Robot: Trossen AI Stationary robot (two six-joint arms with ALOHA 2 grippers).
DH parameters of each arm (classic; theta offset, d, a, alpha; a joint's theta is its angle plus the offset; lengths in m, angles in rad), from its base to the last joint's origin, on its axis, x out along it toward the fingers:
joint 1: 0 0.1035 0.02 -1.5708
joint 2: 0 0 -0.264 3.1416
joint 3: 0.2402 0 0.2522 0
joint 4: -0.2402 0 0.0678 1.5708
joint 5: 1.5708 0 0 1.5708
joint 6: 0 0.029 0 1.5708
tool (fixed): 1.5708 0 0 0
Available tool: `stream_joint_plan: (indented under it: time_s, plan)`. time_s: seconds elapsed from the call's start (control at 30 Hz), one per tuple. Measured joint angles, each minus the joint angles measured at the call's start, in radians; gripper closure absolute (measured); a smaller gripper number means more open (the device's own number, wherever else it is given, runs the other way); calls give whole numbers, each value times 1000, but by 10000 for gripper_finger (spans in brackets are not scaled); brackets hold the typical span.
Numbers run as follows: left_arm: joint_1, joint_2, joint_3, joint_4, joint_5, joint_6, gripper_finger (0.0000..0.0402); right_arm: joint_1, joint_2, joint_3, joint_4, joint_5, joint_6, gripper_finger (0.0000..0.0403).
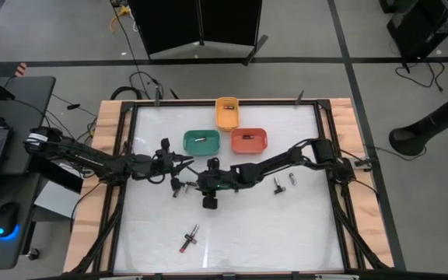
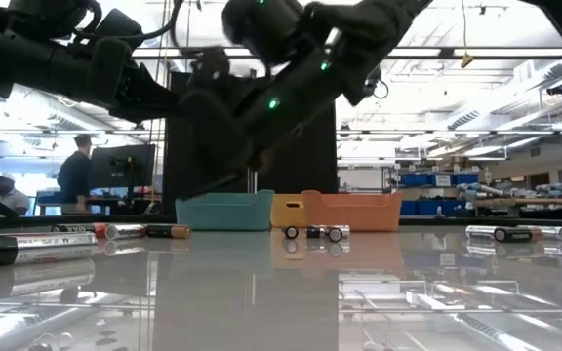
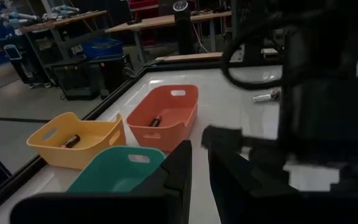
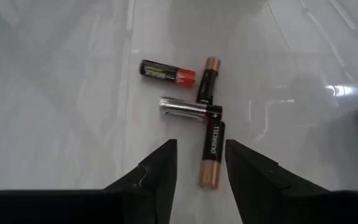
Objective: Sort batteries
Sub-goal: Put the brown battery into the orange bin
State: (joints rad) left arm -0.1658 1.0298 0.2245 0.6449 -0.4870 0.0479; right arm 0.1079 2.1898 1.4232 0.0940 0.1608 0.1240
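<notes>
Several batteries lie on the white table: a cluster left of centre, three to the right, two near the front. My right gripper hangs open just above the cluster. In the right wrist view its fingers stand either side of the near end of a black-and-copper battery, apart from it. Beyond lie a silvery one, a black-and-red one and another copper-ended one. My left gripper hovers beside the green bin, its fingers a narrow gap apart with nothing between them.
An orange bin and a yellow bin stand at the far middle beside the green one; each holds a battery. The two arms are close together at mid-table. A raised frame borders the table. A person stands in the room behind.
</notes>
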Motion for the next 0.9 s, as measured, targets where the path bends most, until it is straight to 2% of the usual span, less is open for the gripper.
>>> stream_joint_plan:
  time_s: [0.53, 0.9]
  plan:
    - [0, 0, 0, 10, 0, -1, 342, -42, 58, 1, 22, -52, 37, 262]
    - [0, 0, 0, 6, 0, -1, 342, -57, 108, 6, 44, -106, 18, 339]
